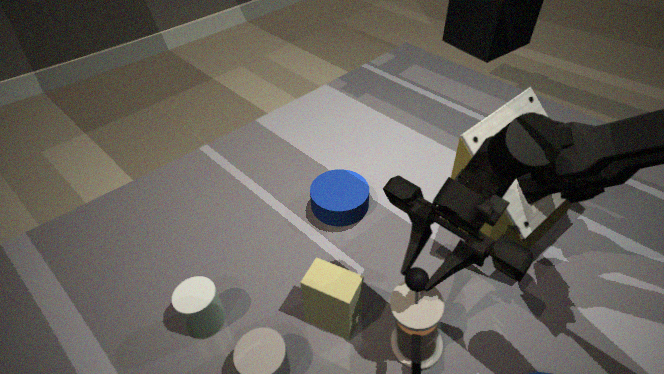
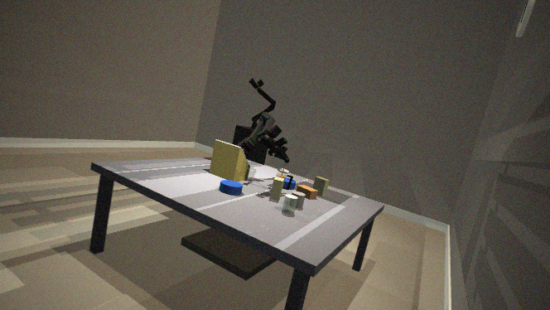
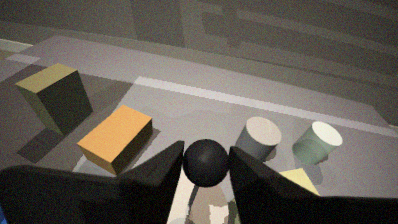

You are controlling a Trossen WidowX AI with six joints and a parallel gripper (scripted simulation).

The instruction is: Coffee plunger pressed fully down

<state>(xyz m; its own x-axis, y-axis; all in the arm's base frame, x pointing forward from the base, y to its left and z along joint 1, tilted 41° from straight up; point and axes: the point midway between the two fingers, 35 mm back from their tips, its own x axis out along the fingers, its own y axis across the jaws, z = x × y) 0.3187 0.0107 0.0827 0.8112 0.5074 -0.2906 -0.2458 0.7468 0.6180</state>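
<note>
The coffee press (image 1: pixel 417 320) (image 2: pixel 283 171) stands upright on the table, with a pale lid, an orange band and a dark handle toward the front in the top view. Its round black plunger knob (image 1: pixel 416 279) (image 3: pixel 206 163) is above the lid, with a short length of thin rod showing below it. My gripper (image 1: pixel 417 281) (image 3: pixel 206 150) is shut on the knob, one fingertip on each side, and points down at a slant. The knob is too small to make out in the exterior view. The inside of the press is not clear.
A yellow block (image 1: pixel 330 286) (image 2: pixel 277 188) and two cylinders (image 1: pixel 195 299) (image 1: pixel 260 352) stand beside the press. A blue disc (image 1: pixel 340 192) (image 2: pixel 230 187) lies farther off. An orange block (image 3: pixel 117 137) and an olive block (image 3: pixel 55 100) stand beyond. A large yellow stand (image 2: pixel 225 161) is near the arm.
</note>
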